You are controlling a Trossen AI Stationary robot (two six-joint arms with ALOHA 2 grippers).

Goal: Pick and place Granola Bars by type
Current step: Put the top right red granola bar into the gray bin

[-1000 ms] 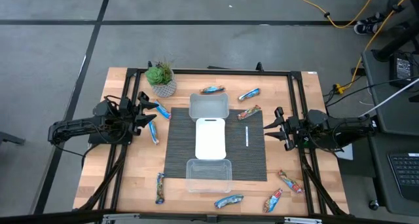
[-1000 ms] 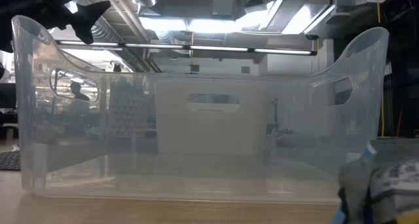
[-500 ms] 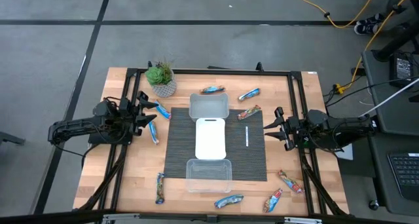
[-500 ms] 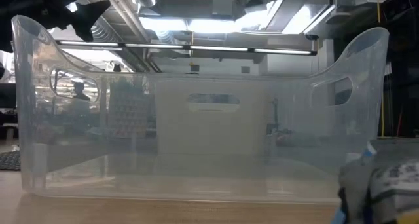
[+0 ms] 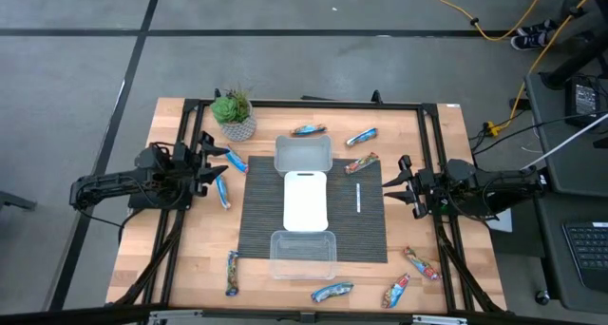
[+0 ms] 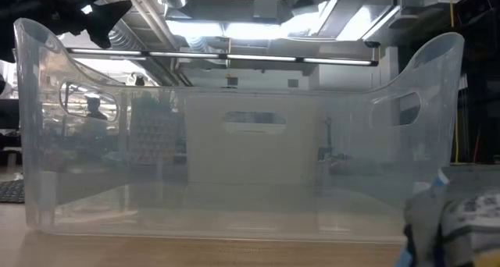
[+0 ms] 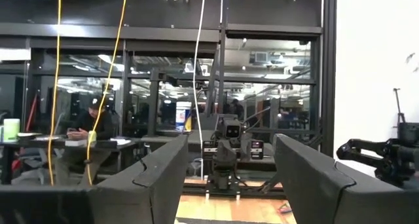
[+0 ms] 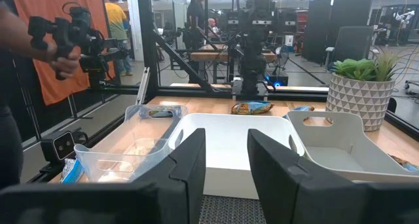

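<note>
**Bars lying scattered, both arms waiting at the table sides**

No brand or wording is reading clearly on any wrapper. Nine bars are showing from above, all loose on the table, none in a tub: two (image 5: 309,130) (image 5: 361,136) beyond the far tub (image 5: 303,155), one reddish bar (image 5: 361,163) on the mat (image 5: 366,230) edge, two blue ones (image 5: 235,161) (image 5: 222,191) beside the left gripper (image 5: 211,166), one (image 5: 232,272) at the near left, and three along the near right (image 5: 332,292) (image 5: 396,291) (image 5: 421,262).

Two tubs are sitting on the mat, the clear near tub (image 5: 303,254) and the grey far one, with a white tray (image 5: 306,200) lying between them. A thin white stick (image 5: 358,197) is lying on the mat to the right. One potted plant (image 5: 234,115) is standing at the far left.

The left gripper is hanging with fingers (image 7: 157,178) half open, holding nothing. The right gripper (image 5: 401,185) is waiting at the mat's right edge, its fingers (image 8: 190,162) a little apart and gripping nothing.
</note>
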